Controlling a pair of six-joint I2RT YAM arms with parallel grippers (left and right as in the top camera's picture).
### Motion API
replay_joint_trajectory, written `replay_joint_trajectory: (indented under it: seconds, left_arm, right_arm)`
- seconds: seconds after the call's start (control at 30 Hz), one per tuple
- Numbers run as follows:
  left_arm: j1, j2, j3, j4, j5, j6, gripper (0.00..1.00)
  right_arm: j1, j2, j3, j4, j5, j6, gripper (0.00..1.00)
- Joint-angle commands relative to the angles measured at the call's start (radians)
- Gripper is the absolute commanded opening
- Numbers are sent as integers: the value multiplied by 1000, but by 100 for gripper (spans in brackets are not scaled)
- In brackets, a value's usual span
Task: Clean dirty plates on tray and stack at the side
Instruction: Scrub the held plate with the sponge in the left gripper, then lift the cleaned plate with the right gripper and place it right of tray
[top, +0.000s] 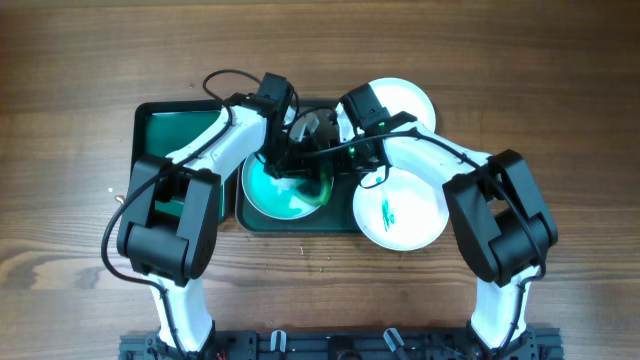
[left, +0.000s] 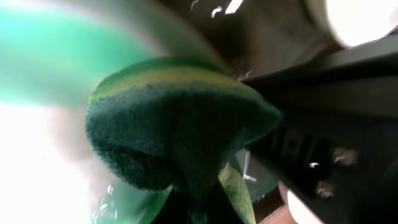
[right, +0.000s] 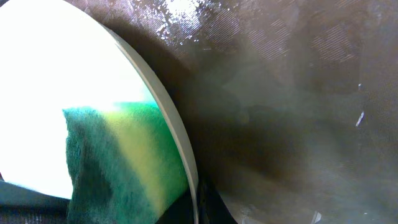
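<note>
**Sponge on the smeared plate, both arms over the tray**

I have both arms meeting over the left part of the dark tray (top: 300, 226). A plate (top: 272, 196) lies there, its face washed in green. The left gripper (top: 288, 168) is over it, clamped on a green and yellow sponge (left: 174, 137); on the left wrist camera the sponge bunches up where it is pinched. From the right wrist camera I see that sponge pressed flat on the plate's white face just inside the rim, with wet tray surface beyond.

The right gripper (top: 322, 150) sits at the plate's far right rim. It grips the rim (its fingertips are on either side of it on its own camera).

A second plate (top: 412, 218), with a short green smear, lies at the tray's right end. A third plate (top: 410, 98), clean white, lies on the table just past the tray's far right corner. A bright green tray (top: 165, 125) sits to the left, touching the dark one.
</note>
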Motion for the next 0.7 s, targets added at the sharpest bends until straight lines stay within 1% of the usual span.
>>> replay_joint_trajectory:
  seconds: [0.0, 0.03, 0.1, 0.13, 0.2, 0.27, 0.37, 0.4, 0.47, 0.5, 0.57, 0.63, 0.67]
  left_arm:
    - [1, 8, -3, 100, -207, -118, 4]
    - [1, 8, -3, 113, -384, -207, 4]
    - [2, 8, -3, 101, -599, -298, 4]
    - [2, 8, -2, 75, -687, -323, 4]
    - [6, 4, 9, -6, -778, -380, 4]
    - [20, -10, 42, -111, -782, -427, 4]
    - [60, -56, 127, -247, -726, -426, 4]
    - [76, -73, 161, -285, -696, -421, 4]
    - [125, -114, 237, -353, -585, -375, 4]
    - [150, -135, 263, -373, -535, -348, 4]
    - [202, -179, 281, -388, -499, -335, 4]
    - [233, -197, 281, -394, -499, -335, 4]
    - [246, -200, 281, -399, -499, -335, 4]
  right_arm:
    - [-8, 30, -24, -9, 37, 3, 4]
    - [-8, 30, -24, -9, 39, 4, 4]
    - [-8, 30, -24, -10, 40, 3, 4]
    - [-8, 30, -24, -10, 48, 4, 4]
    - [-8, 30, -24, -13, 55, 4, 4]
    - [-8, 30, -24, -13, 58, 3, 4]
    - [-8, 30, -23, -22, 60, 4, 4]
    - [-8, 27, -22, -30, 66, 4, 4]
    - [-6, 10, -22, -51, 97, 3, 4]
    - [-3, -8, -22, -64, 127, 4, 4]
    - [16, -75, -21, -97, 218, 2, 4]
    - [40, -130, -16, -121, 292, 0, 4]
    - [62, -171, -14, -135, 363, 0, 4]
